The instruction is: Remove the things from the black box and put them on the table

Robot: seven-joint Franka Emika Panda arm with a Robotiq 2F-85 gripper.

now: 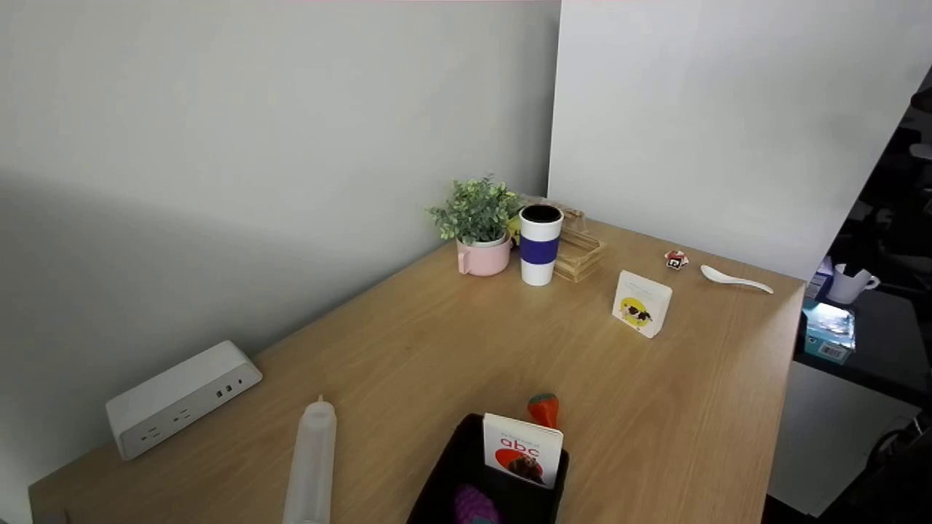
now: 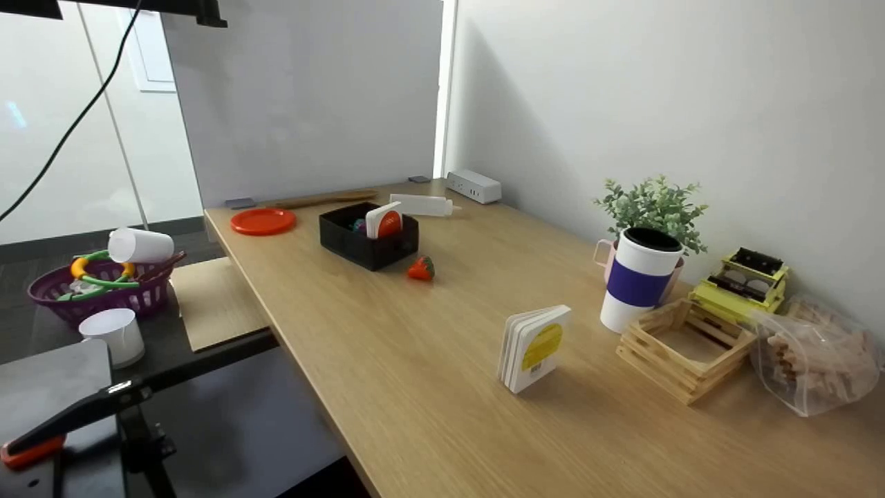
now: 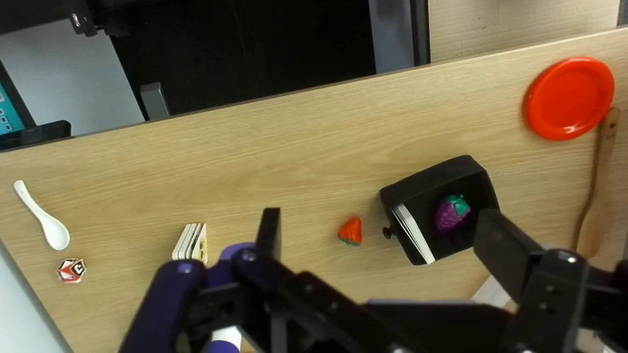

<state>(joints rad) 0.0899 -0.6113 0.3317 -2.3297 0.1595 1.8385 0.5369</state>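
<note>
The black box [image 1: 453, 460] stands on the wooden table [image 1: 408, 364]; it also shows in an exterior view [image 2: 349, 243] and the wrist view [image 3: 431, 177]. Inside lie a purple grape-like toy with a green top [image 3: 449, 216] and a white abc booklet [image 1: 523, 445] leaning upright against one end wall. A red-orange strawberry-like toy [image 2: 421, 268] lies on the table just outside that end; it also shows in the wrist view [image 3: 350, 231]. My gripper [image 3: 382, 233] is open and empty, high above the table. Its right finger overlaps the box's edge in the wrist view.
A second booklet [image 2: 536, 349] stands on the table. A tumbler [image 2: 639, 277], a potted plant [image 1: 477, 218] and a wooden crate [image 2: 684, 349] stand by the wall. A clear bottle [image 1: 312, 466], power strip [image 1: 182, 399], red plate [image 3: 570, 98] and wooden spatula [image 3: 599, 196] lie around the box.
</note>
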